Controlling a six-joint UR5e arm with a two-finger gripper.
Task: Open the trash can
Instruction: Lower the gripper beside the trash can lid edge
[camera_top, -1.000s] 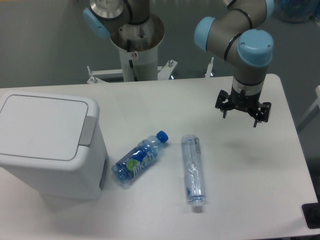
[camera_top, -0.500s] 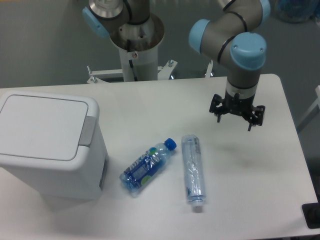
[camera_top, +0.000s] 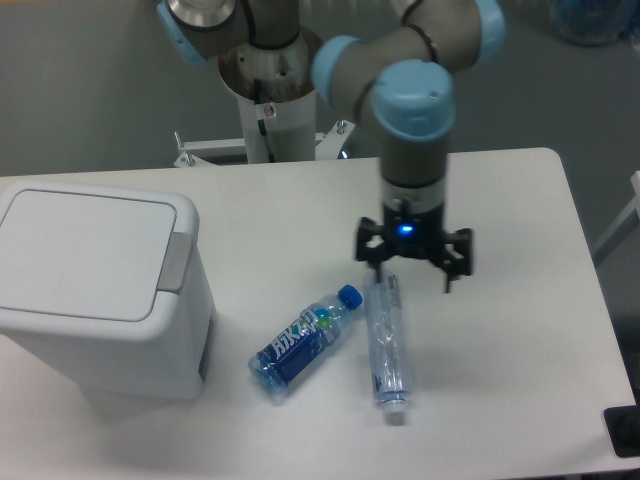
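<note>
The trash can is a large white boxy bin at the left of the table, with its flat lid down and a grey push tab on its right edge. My gripper hangs open over the middle of the table, fingers pointing down, high above the top end of a clear bottle. It holds nothing and is well to the right of the bin.
A blue-labelled bottle with a blue cap lies tilted right of the bin. A clear bottle lies lengthwise beside it. The arm's base pedestal stands behind the table's far edge.
The gripper has swung left and nearer, from the right side of the table to above the clear bottle. The blue bottle has rolled a little to the right.
</note>
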